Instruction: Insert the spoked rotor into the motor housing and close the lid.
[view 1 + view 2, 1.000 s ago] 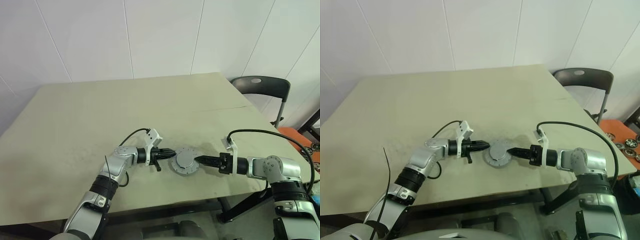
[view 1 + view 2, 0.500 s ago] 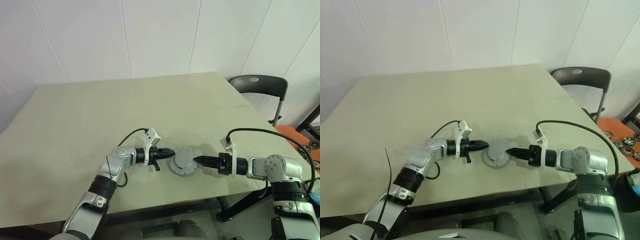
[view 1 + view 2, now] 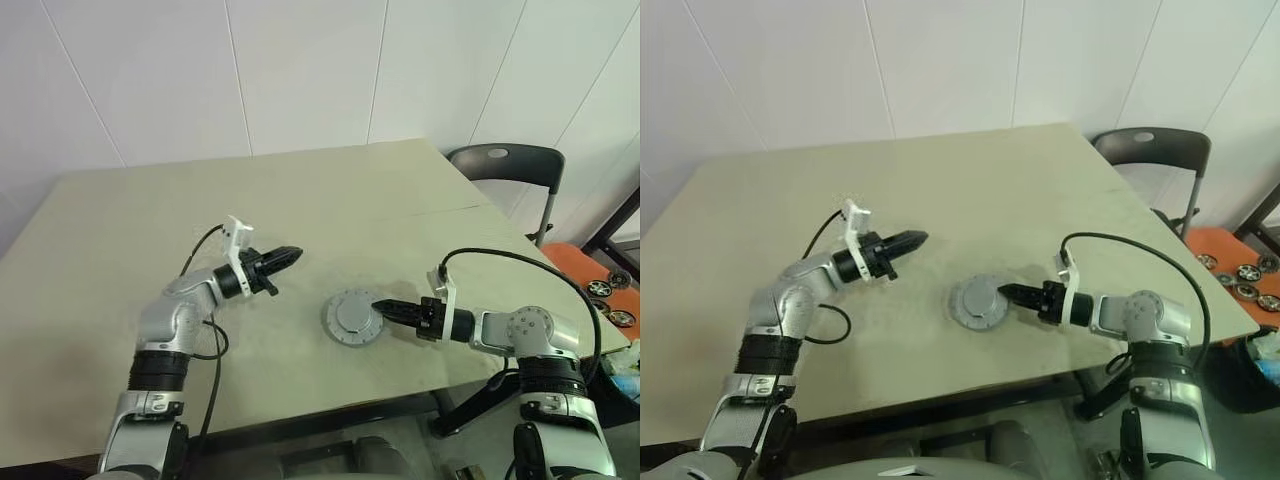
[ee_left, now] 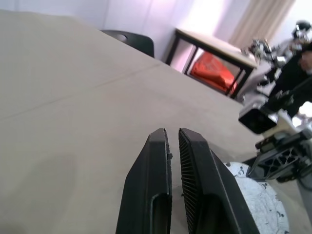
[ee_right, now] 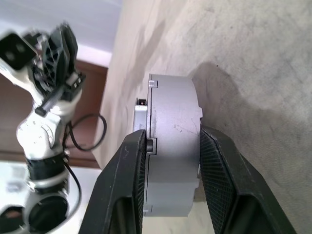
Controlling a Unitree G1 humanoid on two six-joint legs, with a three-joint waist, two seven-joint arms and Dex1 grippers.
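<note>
Housing [image 3: 353, 319], a short grey cylinder with its lid [image 3: 356, 315] already seated on top, sits on the table [image 3: 120, 210] near the front edge, toward the right. Starting from the left: the left gripper [image 3: 284, 257] has pulled away from the housing's left side, where it was a second ago, and now hangs above the table, up and to the left, well apart from it. Its two black fingers [image 4: 157, 165] are pressed together and hold nothing. Moving right, the housing stands in the same spot, with no rotor showing, so it is probably already inside. At the housing's right edge, the right gripper [image 3: 385, 308] stays put, its fingers [image 5: 131, 161] partly spread and clamped across the stacked housing and lid. That retreat suggests the assembly is done or nearly so.
</note>
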